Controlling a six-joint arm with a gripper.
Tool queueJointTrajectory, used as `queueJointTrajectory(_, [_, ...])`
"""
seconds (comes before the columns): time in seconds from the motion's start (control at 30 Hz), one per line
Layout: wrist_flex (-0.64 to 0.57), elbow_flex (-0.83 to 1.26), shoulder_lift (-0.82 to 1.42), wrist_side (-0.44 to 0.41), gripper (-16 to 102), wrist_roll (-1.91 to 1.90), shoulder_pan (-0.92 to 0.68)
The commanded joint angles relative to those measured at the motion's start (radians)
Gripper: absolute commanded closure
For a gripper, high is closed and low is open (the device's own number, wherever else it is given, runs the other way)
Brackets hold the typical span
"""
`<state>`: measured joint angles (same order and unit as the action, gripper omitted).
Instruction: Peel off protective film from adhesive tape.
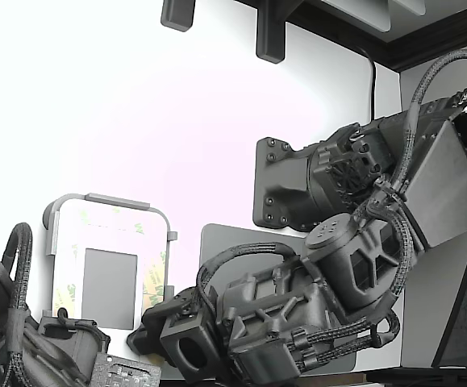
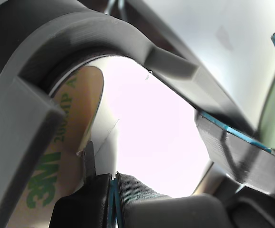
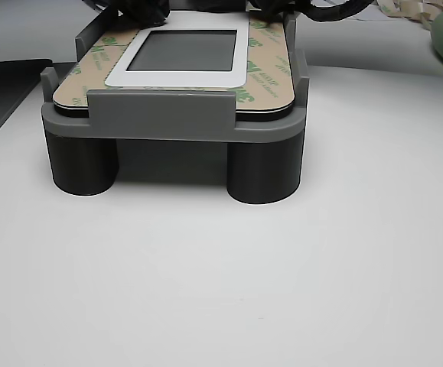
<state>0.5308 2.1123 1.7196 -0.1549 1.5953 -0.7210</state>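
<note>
My claw [image 2: 112, 190] is pressed together at a corner of the plate, seemingly pinching the lifted edge of the protective film [image 2: 73, 142] to start the peel. The adhesive tape [image 3: 271, 73] still wears its 3M liner, and the grey frame [image 3: 160, 115] braces the plate against my pull.

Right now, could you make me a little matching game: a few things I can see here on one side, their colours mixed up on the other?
Things:
1. film
2. frame
3. table
4. logos

Colours:
A. white
B. green
C. tan
D. grey

Pairs: 1-C, 2-D, 3-A, 4-B
</note>
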Motion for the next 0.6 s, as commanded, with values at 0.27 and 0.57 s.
queueJointTrajectory(0.27, [0.012,-0.006,0.015,0.017,91,0.017,0.034])
queueJointTrajectory(0.57, [0.009,-0.002,0.017,0.026,91,0.020,0.046])
